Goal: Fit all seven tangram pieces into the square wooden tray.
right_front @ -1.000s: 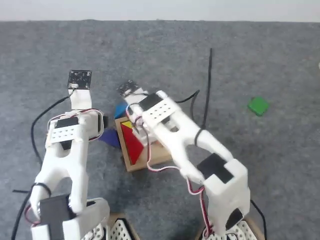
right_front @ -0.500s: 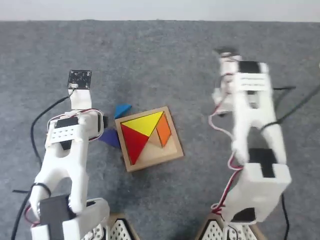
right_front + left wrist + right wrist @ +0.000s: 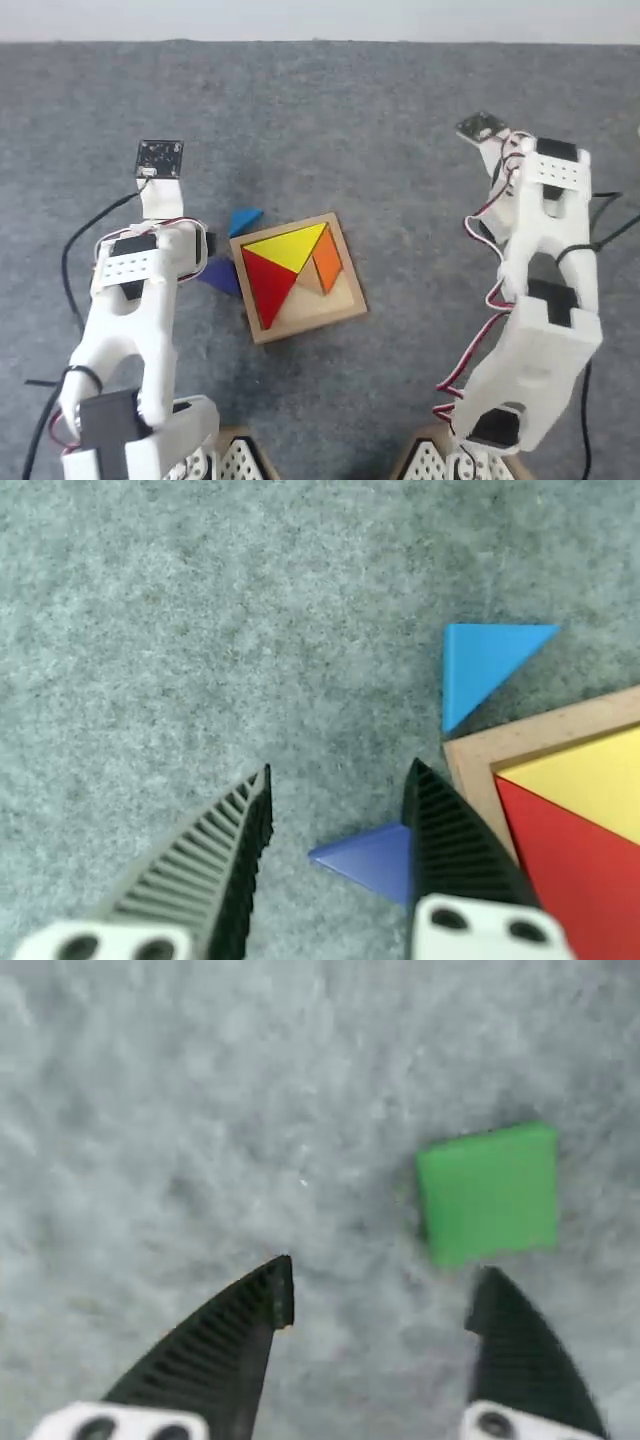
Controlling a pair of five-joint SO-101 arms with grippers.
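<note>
Your right gripper (image 3: 386, 1268) gapes wide over fuzzy grey carpet, with the flat green square (image 3: 488, 1192) just beyond its ribbed fingers. Your left gripper (image 3: 340, 768) is less wide and overlaps the dark blue triangle (image 3: 365, 860) beside the wooden tray (image 3: 335, 298).

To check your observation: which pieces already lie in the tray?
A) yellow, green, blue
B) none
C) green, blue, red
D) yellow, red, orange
D: yellow, red and orange sit inside the tray; the green square lies on the carpet.
</note>
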